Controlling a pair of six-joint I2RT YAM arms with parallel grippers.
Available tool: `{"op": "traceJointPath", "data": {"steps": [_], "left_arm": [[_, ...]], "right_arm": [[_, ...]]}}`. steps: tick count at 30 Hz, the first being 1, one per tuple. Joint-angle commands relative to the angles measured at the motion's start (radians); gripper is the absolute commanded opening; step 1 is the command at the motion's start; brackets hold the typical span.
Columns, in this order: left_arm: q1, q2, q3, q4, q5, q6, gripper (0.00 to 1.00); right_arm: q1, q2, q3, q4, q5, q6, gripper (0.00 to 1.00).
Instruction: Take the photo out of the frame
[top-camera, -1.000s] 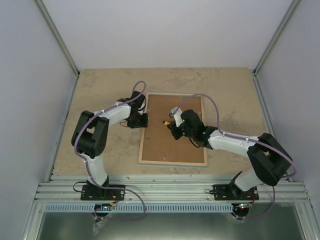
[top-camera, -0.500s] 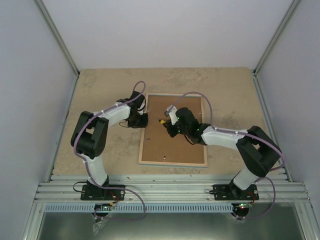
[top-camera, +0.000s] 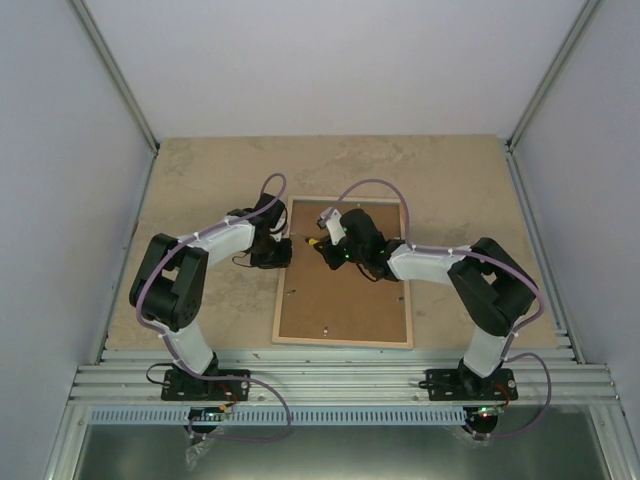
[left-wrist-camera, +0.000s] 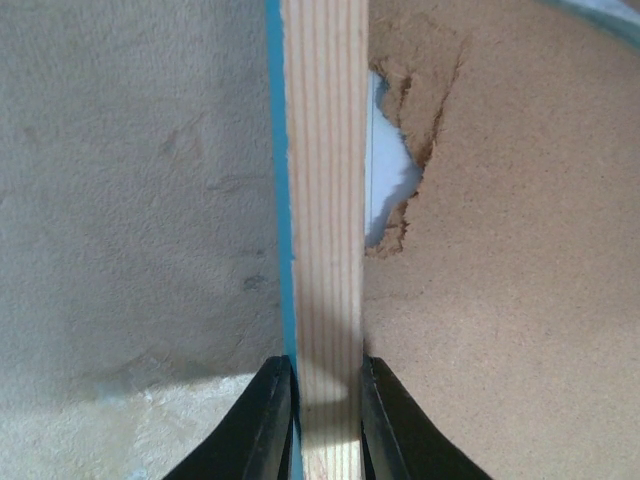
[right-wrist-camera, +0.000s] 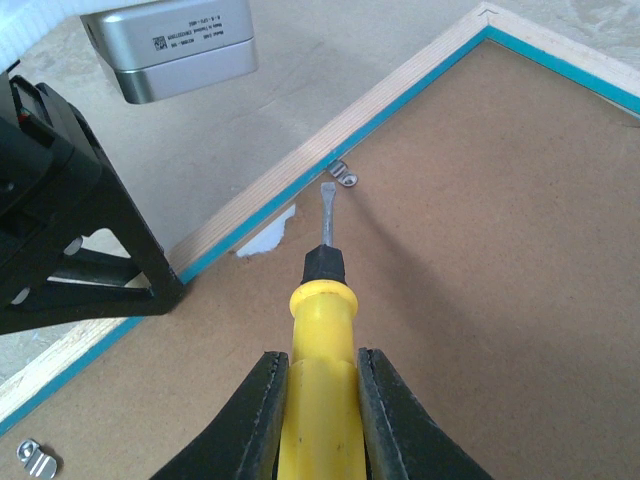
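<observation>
Lying back-up on the table (top-camera: 200, 180), the frame (top-camera: 345, 285) has its 9 o'clock rail pinched in your left hand (left-wrist-camera: 325, 378). Your right hand (right-wrist-camera: 320, 368) pinches a yellow screwdriver (right-wrist-camera: 320, 300), its tip just short of a clip (right-wrist-camera: 345, 176) on the same rail. The photo is hidden.

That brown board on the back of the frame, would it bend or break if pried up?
Probably stiff but crumbly: the backing board shows a ragged torn chip beside the wooden rim. It looks thin, so likely light, and may flex before snapping.

The frame (top-camera: 340, 300) lies back-up on the beige, stone-patterned table (top-camera: 200, 170)
</observation>
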Motion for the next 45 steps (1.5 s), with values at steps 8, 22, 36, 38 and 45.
{"op": "traceJointPath", "data": {"steps": [8,22,36,38,45], "left_arm": [[-0.011,-0.023,-0.020,-0.017,0.063,-0.006,0.14],[-0.015,-0.027,-0.028,-0.009,0.073,-0.008,0.14],[-0.016,-0.030,-0.041,-0.004,0.074,-0.012,0.14],[-0.016,-0.033,-0.045,-0.004,0.075,-0.012,0.14],[-0.016,-0.045,-0.060,0.000,0.068,-0.019,0.14]], "right_arm": [[-0.006,0.059,0.044,0.035,-0.037,-0.015,0.01],[-0.006,0.095,0.068,0.051,-0.023,-0.003,0.00],[-0.009,0.123,0.095,0.052,0.036,0.020,0.00],[-0.013,0.119,0.088,0.063,0.053,0.039,0.01],[-0.017,0.108,0.069,0.106,0.086,0.104,0.00]]}}
